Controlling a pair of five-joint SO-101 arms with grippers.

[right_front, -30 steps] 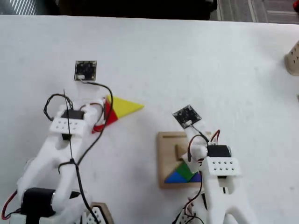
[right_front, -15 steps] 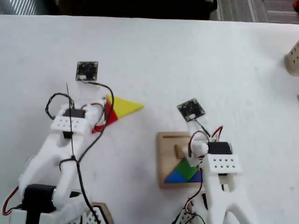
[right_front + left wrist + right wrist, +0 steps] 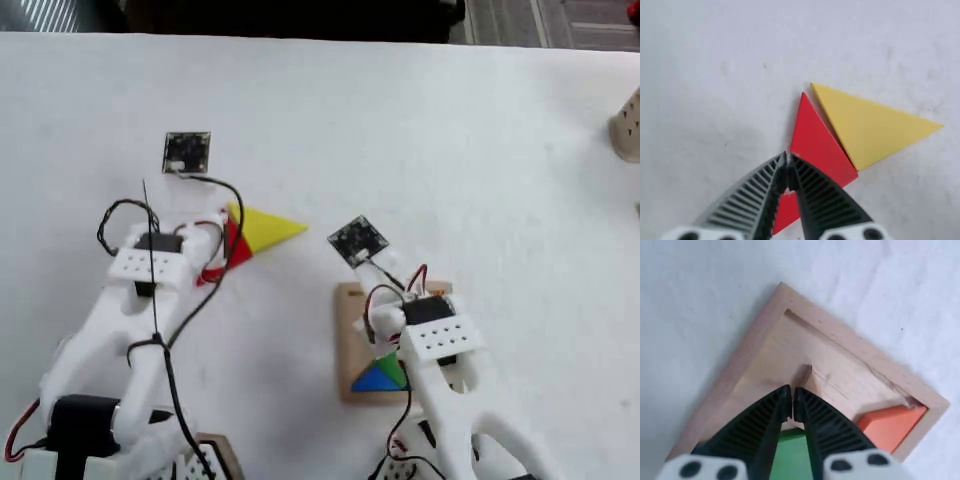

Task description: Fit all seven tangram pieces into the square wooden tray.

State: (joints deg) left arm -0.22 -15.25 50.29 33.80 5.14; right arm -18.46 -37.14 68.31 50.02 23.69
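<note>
Two pieces, a red triangle (image 3: 815, 145) and a yellow triangle (image 3: 865, 125), are laid outside the tray (image 3: 740, 360), seemingly for pushing, with left gripper (image 3: 788, 159) and right gripper (image 3: 791, 390) both closed on nothing.

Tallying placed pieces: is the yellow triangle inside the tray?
No, the yellow triangle lies on the table beside the red triangle, outside the tray.

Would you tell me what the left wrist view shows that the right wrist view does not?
Left wrist view, not right: a red triangular piece, under the shut left pincer, edge to edge with a yellow triangular piece. Right wrist view, not left: the square wooden tray holding a green piece and an orange piece, beneath the shut right pincer. Shared: the white table.
</note>
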